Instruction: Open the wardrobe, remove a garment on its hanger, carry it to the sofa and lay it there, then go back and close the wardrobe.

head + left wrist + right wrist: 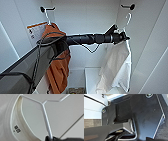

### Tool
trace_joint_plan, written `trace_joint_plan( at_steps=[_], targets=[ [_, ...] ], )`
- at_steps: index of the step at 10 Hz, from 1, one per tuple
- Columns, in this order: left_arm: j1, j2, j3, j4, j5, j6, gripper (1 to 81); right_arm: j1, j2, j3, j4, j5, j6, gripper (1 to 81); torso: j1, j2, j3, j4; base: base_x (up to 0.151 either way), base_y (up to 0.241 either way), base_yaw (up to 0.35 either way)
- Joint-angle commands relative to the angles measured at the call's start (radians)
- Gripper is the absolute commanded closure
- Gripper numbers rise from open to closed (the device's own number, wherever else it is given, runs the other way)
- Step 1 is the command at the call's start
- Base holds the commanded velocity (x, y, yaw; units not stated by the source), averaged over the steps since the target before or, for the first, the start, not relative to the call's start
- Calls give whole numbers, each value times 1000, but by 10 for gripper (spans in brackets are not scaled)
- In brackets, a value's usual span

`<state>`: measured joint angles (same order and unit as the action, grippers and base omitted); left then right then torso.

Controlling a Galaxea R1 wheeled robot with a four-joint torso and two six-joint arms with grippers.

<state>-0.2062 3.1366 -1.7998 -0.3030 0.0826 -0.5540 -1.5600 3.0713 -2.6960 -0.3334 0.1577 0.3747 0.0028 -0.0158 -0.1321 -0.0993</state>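
Head view: you face the wardrobe (85, 20) with its interior exposed, white back panel and side walls all around. Two dark pegs sit high on the side walls, one at 11 o'clock, one at 1 o'clock. A rust-orange garment (58, 67) hangs from the 11 o'clock peg, with an orange-and-white label (35, 30) on the wall just beside it. The white garment (116, 67) hangs limp at 4 o'clock, its hanger (128, 18) hooked toward the 1 o'clock peg. A white shelf (91, 75) lies low at 6 o'clock.

Your left arm crosses the frame from 8 o'clock; the left gripper (122, 37) sits at the hanger's neck, above the white cloth.

Left wrist view: dark fingertips (50, 138) are clamped on the hanger's (46, 119) thin white stem, collar and tag beside it.

Right gripper: the right wrist view gives dark robot housing; you cannot tell its state.
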Motion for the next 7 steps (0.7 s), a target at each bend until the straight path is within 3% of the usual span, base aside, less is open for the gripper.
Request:
trace_joint_plan(
  at_steps=[1,7],
  targets=[
    [-178,-71,67,31,-52,14,811,31,0,7,5,-43,0,10,0,0,0,0,0,0,0],
    [-163,-116,117,39,-52,16,811,31,0,4,5,-43,0,10,0,0,0,0,-11,0,0]
  ],
)
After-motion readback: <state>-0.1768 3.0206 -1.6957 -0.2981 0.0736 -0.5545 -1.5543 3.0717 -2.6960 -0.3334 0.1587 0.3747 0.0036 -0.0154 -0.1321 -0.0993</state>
